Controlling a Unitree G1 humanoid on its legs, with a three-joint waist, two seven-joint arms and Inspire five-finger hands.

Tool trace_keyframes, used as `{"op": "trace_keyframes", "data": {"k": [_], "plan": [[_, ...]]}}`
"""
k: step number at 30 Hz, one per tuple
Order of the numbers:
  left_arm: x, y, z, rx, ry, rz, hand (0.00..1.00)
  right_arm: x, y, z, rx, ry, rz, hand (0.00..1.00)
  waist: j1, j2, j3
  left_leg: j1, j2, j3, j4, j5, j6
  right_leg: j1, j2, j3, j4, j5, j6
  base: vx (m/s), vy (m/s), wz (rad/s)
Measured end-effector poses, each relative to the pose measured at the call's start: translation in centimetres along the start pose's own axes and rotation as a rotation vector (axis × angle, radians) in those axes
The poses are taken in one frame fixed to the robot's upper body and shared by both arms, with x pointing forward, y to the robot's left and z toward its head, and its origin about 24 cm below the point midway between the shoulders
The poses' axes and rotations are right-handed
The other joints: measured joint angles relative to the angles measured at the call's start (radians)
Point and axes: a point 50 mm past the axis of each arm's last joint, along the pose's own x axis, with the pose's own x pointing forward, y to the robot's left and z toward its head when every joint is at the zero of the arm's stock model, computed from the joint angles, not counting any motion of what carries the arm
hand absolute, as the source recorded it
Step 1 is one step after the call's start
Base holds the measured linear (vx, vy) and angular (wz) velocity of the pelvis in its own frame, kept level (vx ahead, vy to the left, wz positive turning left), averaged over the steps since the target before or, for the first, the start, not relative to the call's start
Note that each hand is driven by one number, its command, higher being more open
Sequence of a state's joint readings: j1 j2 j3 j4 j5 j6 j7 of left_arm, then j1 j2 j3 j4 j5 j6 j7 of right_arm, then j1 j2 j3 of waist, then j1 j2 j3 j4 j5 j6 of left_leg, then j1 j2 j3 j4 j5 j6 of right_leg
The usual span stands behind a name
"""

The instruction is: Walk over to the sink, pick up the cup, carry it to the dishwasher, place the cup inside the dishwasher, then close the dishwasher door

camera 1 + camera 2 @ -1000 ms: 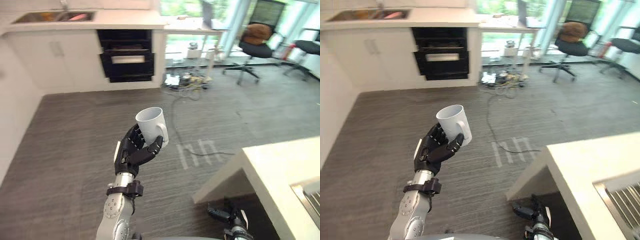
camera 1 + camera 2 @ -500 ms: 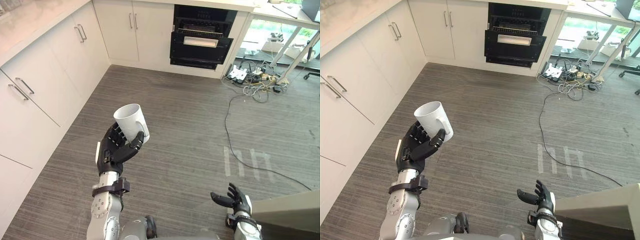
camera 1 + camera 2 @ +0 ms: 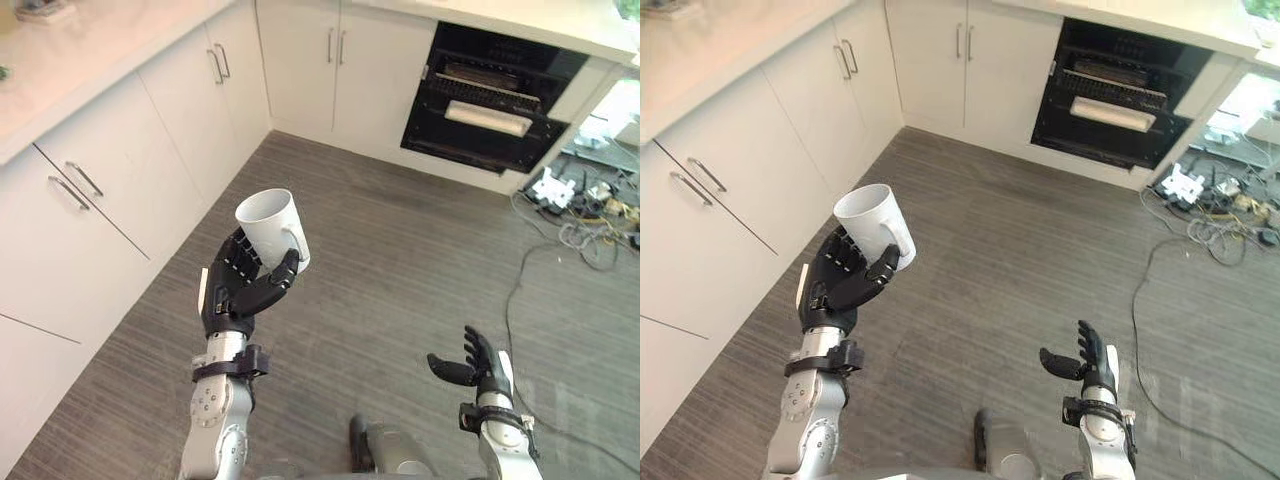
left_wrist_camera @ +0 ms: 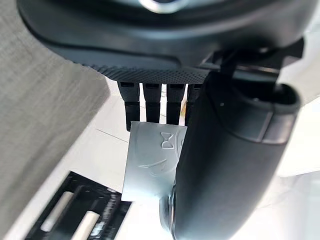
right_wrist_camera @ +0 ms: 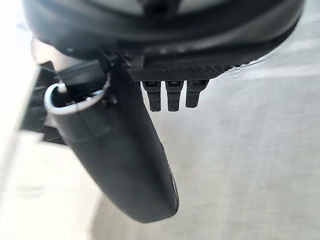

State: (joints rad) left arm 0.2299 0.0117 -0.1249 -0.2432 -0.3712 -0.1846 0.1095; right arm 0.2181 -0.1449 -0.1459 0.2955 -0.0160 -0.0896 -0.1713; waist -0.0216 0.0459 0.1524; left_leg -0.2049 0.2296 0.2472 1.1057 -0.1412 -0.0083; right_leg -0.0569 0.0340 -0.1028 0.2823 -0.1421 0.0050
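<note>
One white cup (image 3: 272, 228), clamped in my left hand (image 3: 240, 290), fingers and thumb curled round its lower body; held high, I judge, for safe carriage to the open dishwasher (image 3: 495, 100) well ahead. Long axis near upright, mouth up, slightly tipped; handle beside my thumb. Right hand (image 3: 470, 365): empty, fingers loosely spread, low.

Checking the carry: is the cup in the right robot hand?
No, the left robot hand is curled round the white cup; the right robot hand is open and empty.
</note>
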Motion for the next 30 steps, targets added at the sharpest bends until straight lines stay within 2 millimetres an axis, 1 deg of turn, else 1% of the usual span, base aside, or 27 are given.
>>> {"op": "trace_keyframes", "data": {"k": [1, 2, 3, 5, 6, 7, 8, 9, 10, 12, 14, 15, 16, 17, 18, 19, 20, 21, 22, 23, 24, 25, 26, 27, 28, 29, 30], "plan": [[-0.1, -0.3, 0.1, -0.007, -0.003, -0.015, 0.3, 0.0, 0.3, 0.8, 0.021, -0.04, -0.006, 0.9, 0.015, -0.001, 0.001, -0.071, 0.039, 0.025, 0.057, -0.05, 0.001, 0.075, 0.0, 0.015, -0.068, -0.013, -0.016, 0.51, -0.03, -0.2], [-0.2, -0.5, 0.2, -0.01, -0.005, -0.022, 0.3, 0.0, 0.4, 1.1, 0.029, -0.054, -0.01, 0.9, 0.022, -0.003, 0.001, -0.104, 0.05, 0.034, 0.054, -0.074, 0.001, 0.105, -0.004, 0.027, -0.099, -0.022, -0.017, 0.47, 0.046, -0.21], [-0.3, -0.6, 0.2, -0.014, -0.008, -0.031, 0.3, 0.3, 0.5, 1.5, 0.036, -0.073, -0.013, 0.9, 0.038, -0.007, 0.003, -0.165, 0.065, 0.052, -0.001, -0.119, -0.008, 0.149, -0.018, 0.04, -0.146, -0.045, 0.001, 0.45, 0.125, -0.21], [-0.3, -0.4, 0.1, -0.009, 0.001, -0.033, 0.3, 0.9, 0.6, 1.6, 0.036, -0.067, -0.015, 0.9, 0.049, -0.004, 0.006, -0.238, 0.037, 0.039, -0.184, -0.144, -0.018, 0.207, -0.051, 0.038, -0.178, -0.086, 0.018, 0.45, 0.194, -0.06], [-0.4, -0.4, -0.1, -0.008, 0.01, -0.031, 0.3, 1.0, 0.5, 0.9, 0.028, -0.034, -0.021, 0.9, 0.053, -0.016, 0.012, -0.256, -0.017, 0.001, -0.373, -0.124, -0.04, 0.242, -0.089, 0.032, -0.184, -0.118, 0.021, 0.47, 0.285, 0.01], [-0.6, -0.2, -0.2, -0.008, 0.013, -0.024, 0.3, 1.0, 0.2, 0.1, 0.013, -0.002, -0.026, 0.9, 0.061, -0.015, 0.01, -0.253, -0.07, -0.068, -0.589, -0.04, -0.067, 0.266, -0.116, 0.037, -0.195, -0.152, 0.036, 0.47, 0.31, -0.1], [-0.6, -0.1, -0.2, -0.005, 0.015, -0.017, 0.3, 1.1, 0.1, -0.3, 0.006, 0.02, -0.027, 0.9, 0.067, -0.019, 0.01, -0.245, -0.087, -0.07, -0.595, 0.037, -0.061, 0.281, -0.126, 0.044, -0.2, -0.172, 0.043, 0.5, 0.339, -0.19], [-0.6, 0.1, -0.3, -0.003, 0.017, -0.005, 0.3, 1.1, 0.2, -1.1, 0.0, 0.056, -0.026, 0.9, 0.066, -0.024, 0.003, -0.243, -0.118, -0.069, -0.571, 0.049, 0.01, 0.293, -0.156, 0.052, -0.191, -0.19, 0.036, 0.54, 0.357, -0.05], [-0.4, 0.5, 0.0, 0.005, 0.003, 0.013, 0.3, 1.0, 0.1, -1.7, -0.006, 0.089, -0.026, 0.9, 0.056, -0.032, 0.004, -0.274, -0.137, -0.061, -0.482, -0.035, 0.056, 0.281, -0.184, 0.072, -0.144, -0.189, 0.054, 0.55, 0.357, 0.0], [-0.5, 0.9, -0.1, 0.019, 0.013, 0.026, 0.3, 0.6, 0.1, -2.2, -0.008, 0.114, -0.026, 0.9, 0.06, -0.04, 0.002, -0.269, -0.144, -0.042, -0.425, -0.103, 0.085, 0.24, -0.205, 0.114, -0.011, -0.19, 0.081, 0.57, 0.34, -0.1], [-0.5, 1.5, -0.3, 0.062, 0.039, 0.026, 0.3, 0.4, 0.7, -2.5, 0.01, 0.128, -0.02, 0.9, 0.041, -0.073, 0.006, -0.185, -0.183, -0.026, -0.447, -0.16, 0.107, 0.102, -0.229, 0.181, 0.361, -0.129, 0.237, 0.68, 0.322, -0.01], [-0.6, 1.7, -0.4, 0.081, 0.057, 0.023, 0.3, 0.2, 1.1, -2.5, 0.027, 0.131, -0.016, 0.9, 0.029, -0.087, 0.009, -0.101, -0.203, -0.023, -0.491, -0.181, 0.113, 0.025, -0.221, 0.201, 0.573, -0.124, 0.243, 0.57, 0.169, 0.07], [-0.6, 1.7, -0.4, 0.082, 0.062, 0.023, 0.3, 0.2, 1.2, -2.5, 0.032, 0.13, -0.015, 0.9, 0.03, -0.087, 0.009, -0.055, -0.204, -0.017, -0.517, -0.19, 0.113, -0.012, -0.212, 0.199, 0.661, -0.129, 0.231, 0.55, 0.11, -0.11], [-0.6, 1.4, -0.5, 0.076, 0.064, 0.013, 0.3, 0.0, 1.6, -2.5, 0.042, 0.133, -0.011, 0.9, 0.028, -0.084, 0.008, 0.039, -0.202, -0.012, -0.579, -0.199, 0.11, -0.083, -0.185, 0.181, 0.762, -0.146, 0.191, 0.51, 0.077, -0.19], [-0.5, 0.9, -0.4, 0.068, 0.056, -0.007, 0.3, 0.0, 1.8, -2.4, 0.052, 0.128, -0.009, 0.9, 0.024, -0.084, 0.008, 0.104, -0.199, -0.009, -0.631, -0.202, 0.106, -0.142, -0.164, 0.154, 0.789, -0.158, 0.168, 0.58, 0.066, -0.25], [-0.5, 0.1, 0.0, 0.055, 0.035, -0.037, 0.3, -0.1, 2.1, -1.9, 0.071, 0.105, -0.007, 0.9, 0.023, -0.084, 0.008, 0.173, -0.19, -0.003, -0.684, -0.212, 0.092, -0.229, -0.143, 0.106, 0.777, -0.176, 0.134, 0.48, 0.024, -0.21], [-0.4, -0.3, 0.2, 0.048, 0.023, -0.054, 0.3, -0.2, 2.2, -1.6, 0.079, 0.092, -0.008, 0.9, 0.021, -0.083, 0.007, 0.202, -0.182, 0.001, -0.703, -0.218, 0.085, -0.271, -0.135, 0.079, 0.752, -0.184, 0.119, 0.49, 0.004, -0.21], [-0.3, -0.9, 0.3, 0.043, 0.01, -0.088, 0.3, -0.3, 2.3, -1.3, 0.088, 0.076, -0.008, 0.9, 0.011, -0.079, 0.004, 0.256, -0.173, 0.005, -0.744, -0.23, 0.07, -0.336, -0.124, 0.014, 0.64, -0.189, 0.104, 0.52, -0.006, -0.08], [-0.1, -1.0, 0.3, 0.05, 0.007, -0.108, 0.3, -0.3, 2.3, -1.4, 0.089, 0.074, -0.008, 0.9, -0.002, -0.082, -0.003, 0.316, -0.175, 0.008, -0.803, -0.235, 0.054, -0.37, -0.118, -0.048, 0.455, -0.161, 0.074, 0.54, -0.013, -0.02], [0.0, -1.1, 0.3, 0.052, 0.007, -0.115, 0.3, -0.3, 2.2, -1.4, 0.088, 0.076, -0.01, 0.9, -0.009, -0.085, -0.006, 0.347, -0.177, 0.01, -0.831, -0.238, 0.043, -0.379, -0.108, -0.076, 0.354, -0.127, 0.056, 0.59, -0.031, 0.03], [0.1, -1.1, 0.2, 0.052, 0.01, -0.116, 0.3, -0.3, 2.2, -1.5, 0.085, 0.08, -0.01, 0.9, -0.025, -0.093, -0.016, 0.407, -0.183, 0.013, -0.876, -0.249, 0.018, -0.383, -0.082, -0.115, 0.161, -0.021, 0.017, 0.66, -0.047, 0.21], [0.0, -0.8, -0.3, 0.056, 0.028, -0.104, 0.3, -0.5, 1.8, -2.2, 0.072, 0.103, -0.019, 0.9, -0.05, -0.084, -0.033, 0.446, -0.185, 0.0, -0.888, -0.263, -0.008, -0.375, -0.059, -0.101, 0.146, 0.153, -0.06, 0.71, -0.048, 0.16], [0.0, -0.8, -0.7, 0.052, 0.046, -0.097, 0.3, -0.4, 1.3, -2.4, 0.06, 0.114, -0.03, 0.9, -0.049, -0.062, -0.047, 0.457, -0.16, -0.004, -0.878, -0.271, -0.022, -0.376, -0.042, -0.111, 0.171, 0.13, -0.061, 0.88, -0.063, -0.01], [0.1, -0.8, -1.1, 0.043, 0.062, -0.081, 0.3, -0.3, 1.1, -2.4, 0.057, 0.125, -0.036, 0.9, -0.044, -0.035, -0.048, 0.441, -0.126, -0.006, -0.792, -0.248, -0.059, -0.356, -0.026, -0.113, 0.193, 0.086, -0.073, 0.86, -0.084, -0.22], [0.2, -0.9, -1.5, 0.027, 0.074, -0.063, 0.3, -0.5, 0.8, -2.6, 0.056, 0.132, -0.043, 0.9, -0.045, -0.022, -0.039, 0.393, -0.099, -0.014, -0.624, -0.182, -0.091, -0.305, -0.016, -0.121, 0.186, 0.061, -0.08, 0.7, -0.075, -0.18], [0.1, -0.9, -1.7, 0.018, 0.084, -0.054, 0.3, -0.7, 0.7, -2.7, 0.056, 0.134, -0.046, 0.9, -0.045, -0.016, -0.036, 0.357, -0.079, -0.025, -0.503, -0.115, -0.096, -0.265, -0.01, -0.129, 0.17, 0.052, -0.088, 0.65, -0.091, -0.03], [0.0, -1.0, -1.8, 0.005, 0.088, -0.043, 0.3, -1.3, 0.3, -2.6, 0.059, 0.124, -0.055, 0.9, -0.04, -0.005, -0.033, 0.26, -0.041, -0.069, -0.255, 0.059, -0.105, -0.164, 0.01, -0.12, 0.11, 0.034, -0.094, 0.62, -0.057, -0.2]]}}
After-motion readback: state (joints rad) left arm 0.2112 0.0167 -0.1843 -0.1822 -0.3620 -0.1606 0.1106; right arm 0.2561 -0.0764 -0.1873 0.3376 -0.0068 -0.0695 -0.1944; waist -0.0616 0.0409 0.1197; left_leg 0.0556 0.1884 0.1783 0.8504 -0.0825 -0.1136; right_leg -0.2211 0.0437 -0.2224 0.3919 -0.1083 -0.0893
